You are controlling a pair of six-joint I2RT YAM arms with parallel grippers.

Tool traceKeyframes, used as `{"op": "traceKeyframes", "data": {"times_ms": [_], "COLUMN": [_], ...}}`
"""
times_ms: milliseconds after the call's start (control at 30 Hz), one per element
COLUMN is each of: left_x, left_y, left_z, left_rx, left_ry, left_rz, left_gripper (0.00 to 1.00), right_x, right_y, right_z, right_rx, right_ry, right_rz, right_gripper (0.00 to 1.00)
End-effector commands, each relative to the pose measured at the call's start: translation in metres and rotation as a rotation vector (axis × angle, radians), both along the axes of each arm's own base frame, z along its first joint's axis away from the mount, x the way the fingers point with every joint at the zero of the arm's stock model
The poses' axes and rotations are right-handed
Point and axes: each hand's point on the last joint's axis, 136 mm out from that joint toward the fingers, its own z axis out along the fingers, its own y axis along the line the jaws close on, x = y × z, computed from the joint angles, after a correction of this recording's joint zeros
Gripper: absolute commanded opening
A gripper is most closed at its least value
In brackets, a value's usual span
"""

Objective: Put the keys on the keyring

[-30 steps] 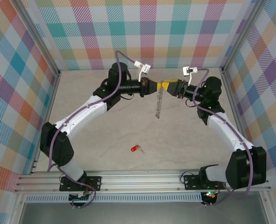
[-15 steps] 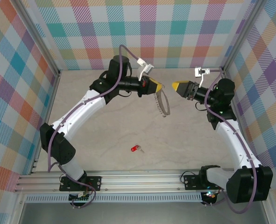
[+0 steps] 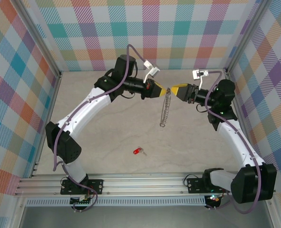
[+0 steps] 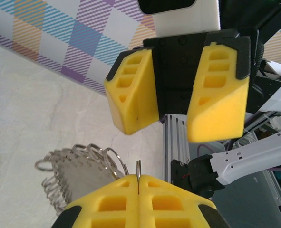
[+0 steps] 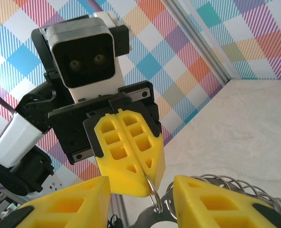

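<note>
Left gripper (image 3: 166, 91) is clenched on the top link of the keyring (image 3: 165, 110). The chain hangs straight down below its fingertips, clear of the bench (image 3: 107, 123). Right gripper (image 3: 174, 90) faces the left gripper tip to tip, just beside it, jaws released and apart. In the right wrist view the held link sits in the gap between its yellow fingers (image 5: 211, 202), and I can't tell if it touches either pad. The red key (image 3: 138, 151) lies flat on the bench, well below both grippers, nearer the arm bases, apart from the chain, ungrasped.
</note>
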Motion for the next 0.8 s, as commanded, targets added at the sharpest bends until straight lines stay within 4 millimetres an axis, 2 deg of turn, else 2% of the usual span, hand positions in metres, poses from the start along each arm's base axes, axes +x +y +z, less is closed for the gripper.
{"op": "traceKeyframes", "data": {"times_ms": [0, 400, 533, 667, 767], "left_x": [-0.011, -0.01, -0.009, -0.008, -0.004], "left_y": [-0.003, -0.004, -0.005, -0.006, -0.006], "left_z": [0.024, 0.028, 0.028, 0.029, 0.03], "left_rx": [-0.048, -0.057, -0.057, -0.059, -0.059], "left_ry": [-0.046, -0.05, -0.051, -0.049, -0.045], "left_rz": [-0.052, -0.052, -0.051, -0.051, -0.022], "left_gripper": [0.0, 0.0, 0.0, 0.0, 0.0], "right_x": [-0.007, -0.017, -0.019, -0.018, -0.013], "right_y": [0.007, 0.02, 0.023, 0.023, 0.021], "right_z": [0.006, -0.002, -0.004, -0.006, -0.007], "right_rx": [-0.001, -0.017, -0.021, -0.026, -0.032], "right_ry": [-0.052, -0.043, -0.041, -0.042, -0.043], "right_rz": [0.045, 0.098, 0.109, 0.1, 0.064], "right_gripper": [0.37, 0.2, 0.18, 0.0, 0.0]}}
